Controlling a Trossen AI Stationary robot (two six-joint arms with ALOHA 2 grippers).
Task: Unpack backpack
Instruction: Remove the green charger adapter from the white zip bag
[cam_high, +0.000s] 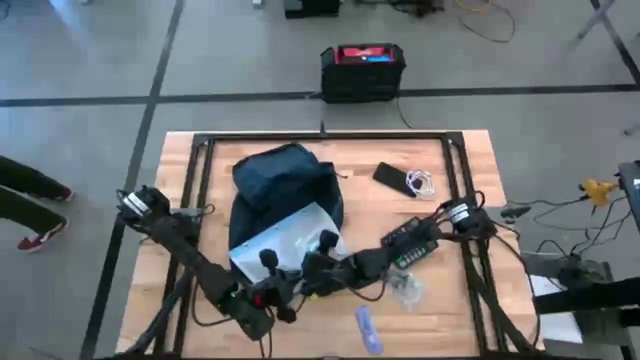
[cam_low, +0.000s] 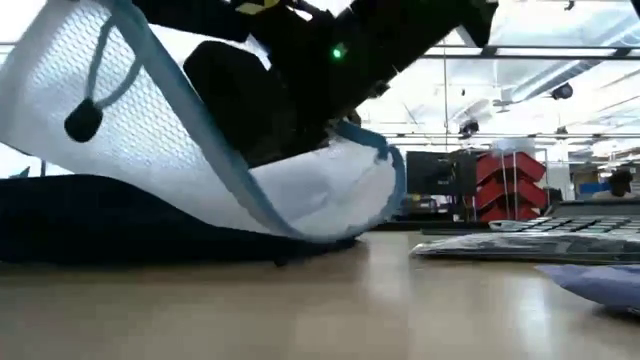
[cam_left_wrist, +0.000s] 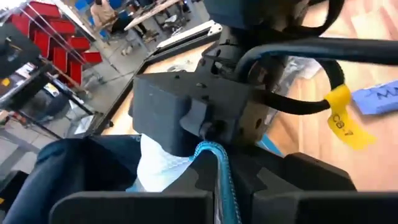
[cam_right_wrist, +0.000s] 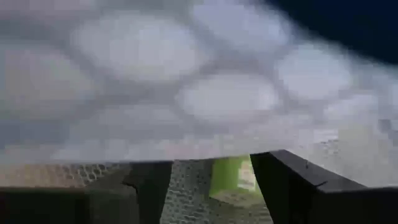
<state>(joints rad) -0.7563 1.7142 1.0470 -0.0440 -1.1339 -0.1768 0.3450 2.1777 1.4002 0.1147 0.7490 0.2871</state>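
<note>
Now we see the backpack (cam_high: 280, 185) lying mid-table, its pale mesh lining (cam_high: 285, 240) pulled out toward the near edge. Our left gripper (cam_high: 268, 297) is clamped tight on the lining's blue-trimmed edge (cam_left_wrist: 217, 171) at the near side. Our right gripper (cam_high: 318, 262) reaches under the mesh, fingers (cam_right_wrist: 292, 180) spread apart, with what may be a small green item (cam_right_wrist: 231, 177) between them, untouched.

A dark arm (cam_low: 300, 60) reaches down into the backpack's (cam_low: 120, 235) raised pale mesh lining (cam_low: 310, 195) on the table (cam_low: 300, 310).
</note>
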